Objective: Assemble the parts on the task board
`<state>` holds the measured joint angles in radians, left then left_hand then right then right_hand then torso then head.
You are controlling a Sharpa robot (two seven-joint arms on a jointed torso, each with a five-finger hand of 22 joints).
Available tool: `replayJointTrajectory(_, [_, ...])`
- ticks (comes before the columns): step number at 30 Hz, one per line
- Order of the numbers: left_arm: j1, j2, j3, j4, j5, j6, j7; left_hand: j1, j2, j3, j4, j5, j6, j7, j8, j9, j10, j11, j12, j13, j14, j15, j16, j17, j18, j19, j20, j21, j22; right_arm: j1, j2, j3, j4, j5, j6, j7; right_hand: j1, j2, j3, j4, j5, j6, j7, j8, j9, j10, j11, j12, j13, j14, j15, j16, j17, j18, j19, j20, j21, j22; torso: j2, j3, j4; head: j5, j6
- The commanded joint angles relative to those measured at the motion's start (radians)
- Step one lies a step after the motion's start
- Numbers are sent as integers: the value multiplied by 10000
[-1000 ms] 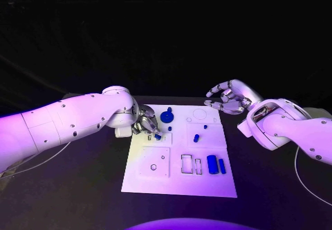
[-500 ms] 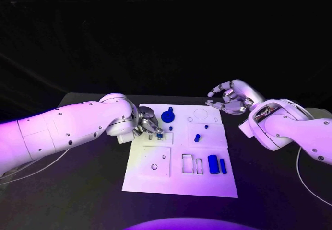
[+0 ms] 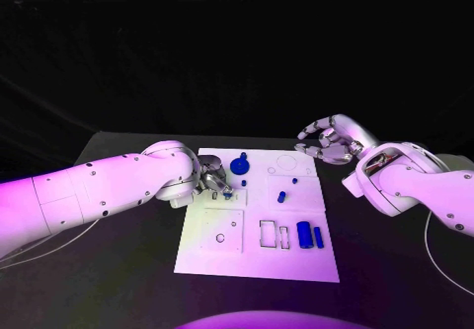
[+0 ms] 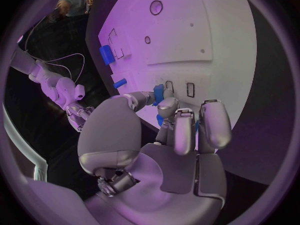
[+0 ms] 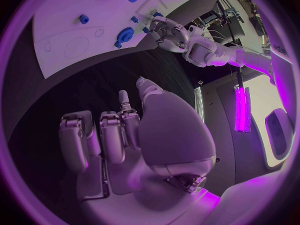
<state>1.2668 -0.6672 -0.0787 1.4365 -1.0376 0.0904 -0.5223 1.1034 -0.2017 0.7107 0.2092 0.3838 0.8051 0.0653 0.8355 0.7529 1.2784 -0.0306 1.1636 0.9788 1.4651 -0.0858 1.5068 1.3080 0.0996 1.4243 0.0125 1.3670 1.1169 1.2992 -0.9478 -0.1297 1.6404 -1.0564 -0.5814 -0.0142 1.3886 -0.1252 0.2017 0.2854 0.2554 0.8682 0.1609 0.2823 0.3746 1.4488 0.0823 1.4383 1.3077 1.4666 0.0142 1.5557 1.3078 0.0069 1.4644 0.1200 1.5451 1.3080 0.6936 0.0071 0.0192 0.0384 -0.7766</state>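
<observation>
While the left hand [image 3: 212, 179] has dipped slightly, pinching a small blue plastic peg [image 4: 159, 91] over the white task board [image 3: 296, 264] at centre-left | insertion looks near | right hand [image 3: 331, 140] idle upper right, fingers loosely apart, empty.

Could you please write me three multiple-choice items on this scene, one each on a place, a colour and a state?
1. Where is the left hand?
A. over the board's left edge
B. off the table
C. at the board's near right corner

2. What colour is the gear?
A. red
B. blue
C. yellow

3. What is the right hand doing?
A. gripping the board
B. pressing the gear
C. hanging off the board, holding nothing

Answers: 1 A, its fingers sit at a small blue part by the left edge; 2 B, it shows blue against the white board; 3 C, its curled fingers are bare in the right wrist view.
</observation>
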Motion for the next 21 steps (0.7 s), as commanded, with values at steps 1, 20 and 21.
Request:
replayJointTrajectory(1, [-11, 28, 3, 22, -554, 180, 36, -73, 21, 1975, -2000, 66, 296, -209, 45, 24, 95, -6, 44, 13, 806, -66, 36, 1598, -171, 22, -41, 65, 21, -14, 6, 1, -3, -18, 38, 78, -92, -40, 43, 9, 29, -52, -3, 38, -6, -3, -50, -59, 1369, 899, -88, -48, 2062, 27, 848, -83, -47, 2365, 7, 5, 1, -3, -15])
replayJointTrajectory(20, [-26, 95, -8, -171, -927, 597, -45, -168, 52, 2016, -1951, 173, 336, -238, 97, 84, 141, -31, 95, 39, 805, -88, 32, 1573, -174, 26, -65, 80, 44, -38, 11, 1, -10, -4, 32, 98, -116, -57, 71, 13, 70, -56, -4, 52, -9, -10, -51, -69, 1359, 896, -89, -53, 2049, 33, 834, -86, -67, 2348, 10, 3, -3, 7, -55])
replayJointTrajectory(21, [-28, 102, -12, -181, -947, 581, -44, -175, 59, 2022, -1946, 175, 336, -241, 101, 89, 133, -33, 83, 20, 804, -90, 29, 1567, -174, 27, -66, 82, 49, -39, 11, 1, -11, -4, 31, 99, -116, -57, 71, 13, 70, -56, -4, 52, -9, -10, -51, -69, 1359, 896, -89, -53, 2049, 33, 834, -86, -67, 2348, 10, 2, -3, 4, -55])
